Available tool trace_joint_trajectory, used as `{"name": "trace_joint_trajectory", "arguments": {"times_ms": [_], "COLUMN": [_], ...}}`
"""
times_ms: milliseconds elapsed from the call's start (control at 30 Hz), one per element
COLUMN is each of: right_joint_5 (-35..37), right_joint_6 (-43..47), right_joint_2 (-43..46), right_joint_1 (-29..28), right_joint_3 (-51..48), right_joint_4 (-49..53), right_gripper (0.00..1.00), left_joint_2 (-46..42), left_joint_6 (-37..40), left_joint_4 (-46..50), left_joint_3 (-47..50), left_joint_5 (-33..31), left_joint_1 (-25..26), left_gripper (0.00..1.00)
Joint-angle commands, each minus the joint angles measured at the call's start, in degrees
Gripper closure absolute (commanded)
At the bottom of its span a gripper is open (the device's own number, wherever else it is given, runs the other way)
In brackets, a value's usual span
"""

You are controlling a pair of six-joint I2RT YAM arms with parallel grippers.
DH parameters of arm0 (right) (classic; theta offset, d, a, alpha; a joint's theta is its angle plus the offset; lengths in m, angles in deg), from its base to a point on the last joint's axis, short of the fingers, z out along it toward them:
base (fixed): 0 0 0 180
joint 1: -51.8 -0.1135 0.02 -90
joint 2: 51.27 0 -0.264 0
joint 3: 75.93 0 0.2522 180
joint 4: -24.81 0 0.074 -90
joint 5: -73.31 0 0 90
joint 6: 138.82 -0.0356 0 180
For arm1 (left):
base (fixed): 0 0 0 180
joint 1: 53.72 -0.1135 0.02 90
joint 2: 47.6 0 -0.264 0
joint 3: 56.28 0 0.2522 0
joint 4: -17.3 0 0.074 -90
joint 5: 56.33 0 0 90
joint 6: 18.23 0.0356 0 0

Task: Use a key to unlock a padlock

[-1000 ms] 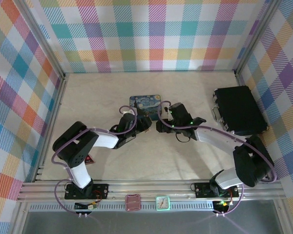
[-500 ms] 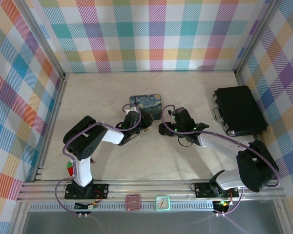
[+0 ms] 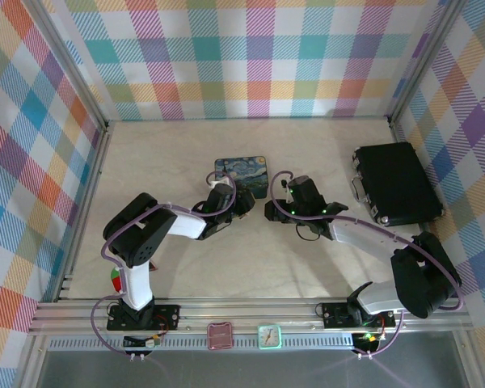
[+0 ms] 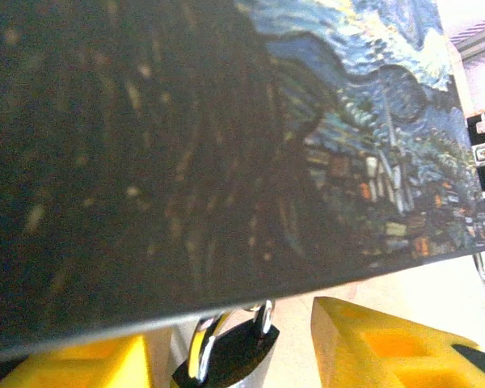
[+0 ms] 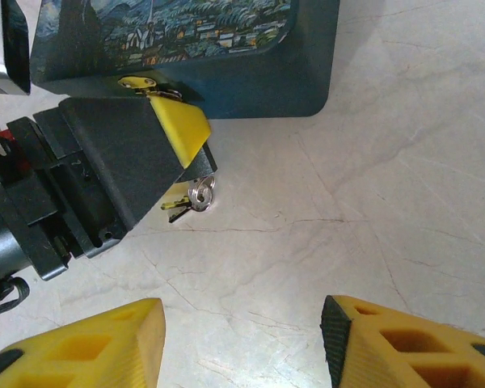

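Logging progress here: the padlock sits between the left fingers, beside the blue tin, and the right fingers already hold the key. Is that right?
One thing is wrong: the right fingers hold nothing. The right wrist view shows the key at the padlock by the left fingers. The padlock does sit between the left fingers, beside that tin.

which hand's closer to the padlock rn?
Left. The padlock sits between the open fingers of the left hand, by the tin. The right hand hangs off to its right, bare table between.
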Motion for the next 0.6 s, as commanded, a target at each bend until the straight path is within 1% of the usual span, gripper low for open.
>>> {"name": "trace_joint_trajectory", "arguments": {"times_ms": [0,67,167,333,367,400,500,567], "right_joint_5": [-0.44,-0.47,-0.52,-1.14,-1.97,-2.8,-6.45,-10.53], "right_joint_6": [-0.69,-0.98,-1.07,-1.39,-1.71,-2.06,-4.68,-7.02], "right_joint_2": [-0.34,-0.43,-0.48,-0.76,-0.99,-1.25,-2.05,-2.53], "right_joint_1": [0.45,0.54,0.55,0.94,1.14,1.46,2.7,3.75], "right_joint_3": [1.75,1.77,1.63,1.08,0.82,0.55,-0.88,-2.67], "right_joint_4": [-0.46,-0.57,-0.53,-1.37,-1.96,-2.75,-6.28,-11.15], "right_gripper": [0.46,0.46,0.46,0.46,0.46,0.46,0.46,0.47], "left_joint_2": [0.82,1.68,2.25,1.35,0.97,0.55,-1.02,-1.82], "left_joint_6": [1.67,1.48,0.62,-0.11,-0.96,-2.07,-5.95,-8.74], "left_joint_4": [5.84,5.26,3.84,2.38,1.76,1.12,-1.75,-4.01], "left_joint_3": [-0.08,-0.5,-0.72,-0.59,-0.51,-0.35,0.22,0.74], "left_joint_5": [1.49,1.78,2.1,2.98,3.59,4.33,6.19,7.34], "left_joint_1": [0.73,0.74,0.74,0.31,0.06,-0.13,-0.83,-1.27], "left_gripper": [0.62,0.7,0.73,0.86,0.9,1.0,1.0,1.0]}}
